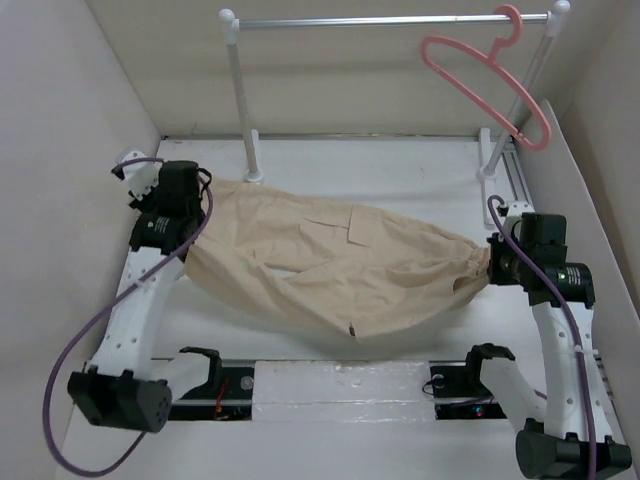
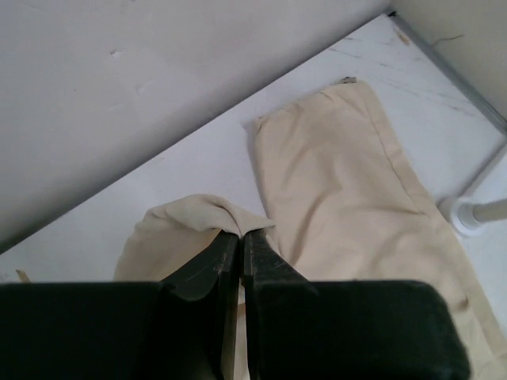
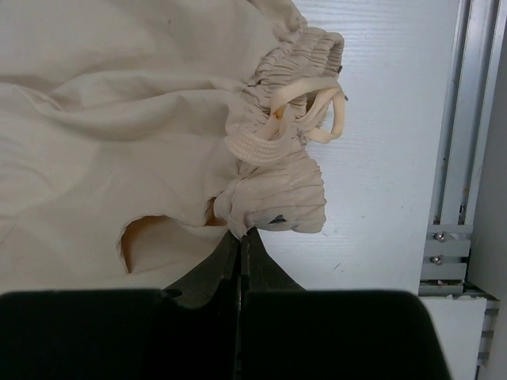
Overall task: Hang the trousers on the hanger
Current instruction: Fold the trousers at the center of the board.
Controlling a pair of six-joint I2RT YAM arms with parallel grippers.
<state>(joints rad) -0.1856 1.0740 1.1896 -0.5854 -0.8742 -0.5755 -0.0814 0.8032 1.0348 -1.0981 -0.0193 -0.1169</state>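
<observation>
The beige trousers (image 1: 330, 260) hang stretched between my two grippers above the table, sagging in the middle, with a patch pocket on top. My left gripper (image 1: 156, 206) is shut on a fold at the leg end (image 2: 214, 215); a flat leg (image 2: 348, 198) lies beyond it. My right gripper (image 1: 492, 262) is shut on the gathered elastic waistband (image 3: 277, 207), drawstring loops above it. The salmon-pink hanger (image 1: 487, 85) hangs by its hook at the right end of the rail, tilted, far from the trousers.
The clothes rail has a silver bar (image 1: 390, 20) on white posts (image 1: 243, 100) at the back. A post foot (image 2: 467, 215) shows in the left wrist view. A metal track (image 3: 459, 119) runs along the right side. White walls enclose the table.
</observation>
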